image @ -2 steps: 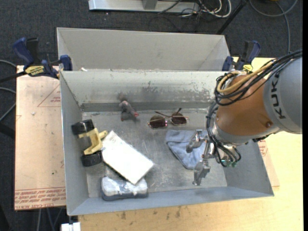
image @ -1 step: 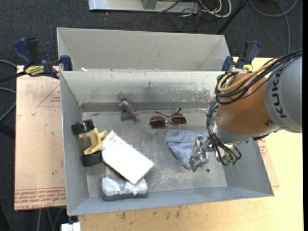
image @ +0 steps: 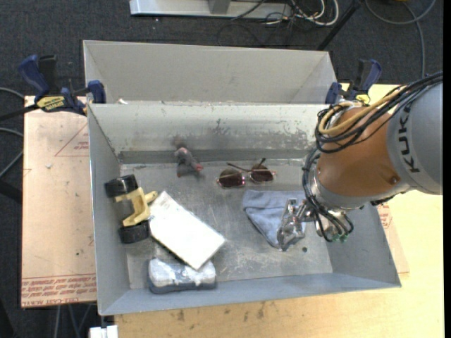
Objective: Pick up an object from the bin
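One crumpled grey-blue cloth (image: 259, 211) beneath gripper (image: 287, 238)

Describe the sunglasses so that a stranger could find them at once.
Start at the back wall of the bin, near its middle. Just in front of it lie the sunglasses, beyond the blue-grey cloth. Only they have two dark reddish lenses and thin wire arms.

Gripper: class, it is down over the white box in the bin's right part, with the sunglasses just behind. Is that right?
Not quite. The camera view shows the gripper down over the crumpled blue-grey cloth, not the white box, which lies left of centre. The rest stands: the right part of the bin, sunglasses just behind.
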You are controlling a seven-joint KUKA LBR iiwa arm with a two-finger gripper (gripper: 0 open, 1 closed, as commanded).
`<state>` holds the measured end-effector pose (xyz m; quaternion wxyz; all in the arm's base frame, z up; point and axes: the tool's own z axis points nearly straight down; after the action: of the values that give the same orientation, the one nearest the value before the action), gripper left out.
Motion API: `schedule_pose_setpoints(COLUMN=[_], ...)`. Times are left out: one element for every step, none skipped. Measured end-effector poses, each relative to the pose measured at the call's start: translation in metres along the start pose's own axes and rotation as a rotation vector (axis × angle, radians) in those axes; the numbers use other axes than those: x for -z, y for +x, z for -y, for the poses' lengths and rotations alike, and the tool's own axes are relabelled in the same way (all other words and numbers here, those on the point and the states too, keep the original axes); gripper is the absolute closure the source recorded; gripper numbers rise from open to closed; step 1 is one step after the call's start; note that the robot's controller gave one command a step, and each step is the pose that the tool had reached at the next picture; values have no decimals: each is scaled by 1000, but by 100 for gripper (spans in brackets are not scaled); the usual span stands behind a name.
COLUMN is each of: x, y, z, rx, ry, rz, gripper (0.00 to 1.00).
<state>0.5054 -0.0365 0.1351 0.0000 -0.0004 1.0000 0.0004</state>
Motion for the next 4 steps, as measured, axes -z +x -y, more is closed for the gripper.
schedule_pose_setpoints(x=[48, 77, 77, 46], y=[-2, -13, -13, -10], z=[-6, 17, 17, 16], rx=[-50, 10, 10, 80], ry=[0, 0, 0, 1], rz=[-6, 2, 2, 7], gripper=[100, 0, 0, 0])
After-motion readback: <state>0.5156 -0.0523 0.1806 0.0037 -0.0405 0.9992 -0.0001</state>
